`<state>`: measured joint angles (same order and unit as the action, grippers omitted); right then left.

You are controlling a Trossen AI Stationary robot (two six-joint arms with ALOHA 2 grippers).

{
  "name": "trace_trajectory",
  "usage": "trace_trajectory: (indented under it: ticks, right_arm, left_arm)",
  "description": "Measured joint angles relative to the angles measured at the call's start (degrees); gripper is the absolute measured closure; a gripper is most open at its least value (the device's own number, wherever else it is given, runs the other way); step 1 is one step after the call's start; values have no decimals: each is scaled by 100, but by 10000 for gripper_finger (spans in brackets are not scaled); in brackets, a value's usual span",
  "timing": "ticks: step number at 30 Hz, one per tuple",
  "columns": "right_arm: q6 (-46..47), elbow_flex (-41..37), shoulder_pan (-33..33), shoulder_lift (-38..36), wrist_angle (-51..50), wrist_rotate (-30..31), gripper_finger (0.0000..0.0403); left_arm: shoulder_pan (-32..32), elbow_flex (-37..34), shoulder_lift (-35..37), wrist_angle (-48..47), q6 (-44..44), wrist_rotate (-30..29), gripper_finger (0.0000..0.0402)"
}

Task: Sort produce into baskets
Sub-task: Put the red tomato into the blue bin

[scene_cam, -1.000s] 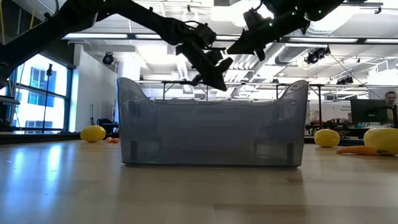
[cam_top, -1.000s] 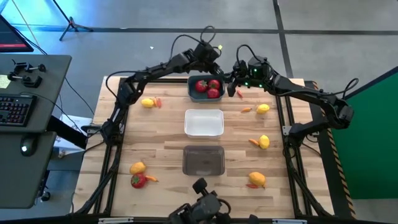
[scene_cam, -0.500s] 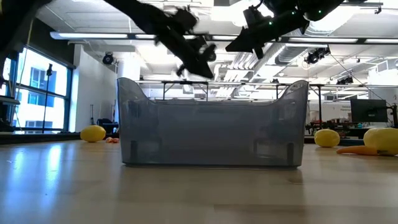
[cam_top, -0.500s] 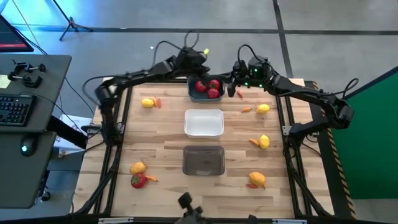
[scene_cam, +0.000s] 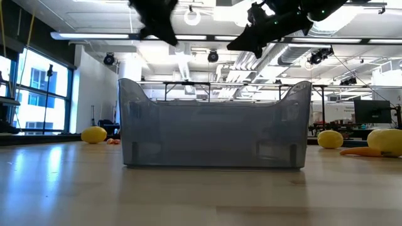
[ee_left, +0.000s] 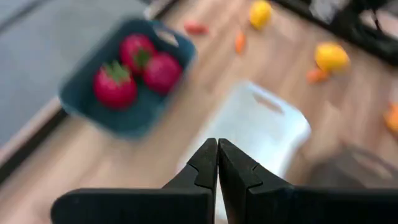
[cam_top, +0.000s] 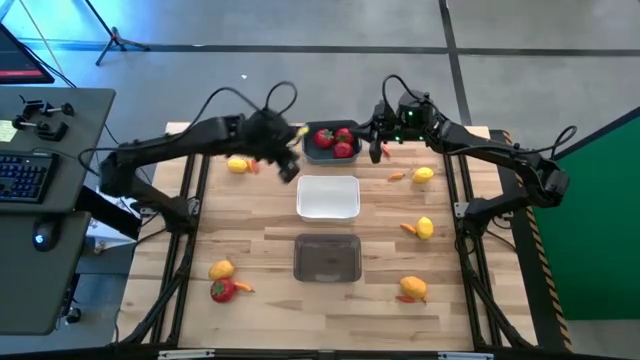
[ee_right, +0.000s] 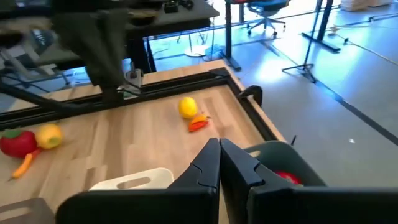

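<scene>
The left arm swings away from the blue basket w/ its three strawberries; one sec ago the left gripper hangs over that basket, now it is beside the white basket's far-left corner, near the lemon at the table's far left. Its fingers are pressed together, holding nothing. I judge the drop is finished and the arm goes for the next item.

The right gripper has not moved: it waits just beside the blue basket's right edge, fingers closed, empty.

White basket and grey basket are both w/o produce. Left to sort: several lemons, one strawberry at the near left, small carrots.
</scene>
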<state>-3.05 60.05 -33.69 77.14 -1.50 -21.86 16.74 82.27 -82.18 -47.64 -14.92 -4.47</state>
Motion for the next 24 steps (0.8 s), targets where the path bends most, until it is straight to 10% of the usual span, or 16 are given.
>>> trace_trajectory:
  ticks: [24]
  right_arm:
    - [409, 0, 201, 0, -250, -80, 403]
  left_arm:
    - [-5113, 4, 1009, -2503, -3970, 1158, 401]
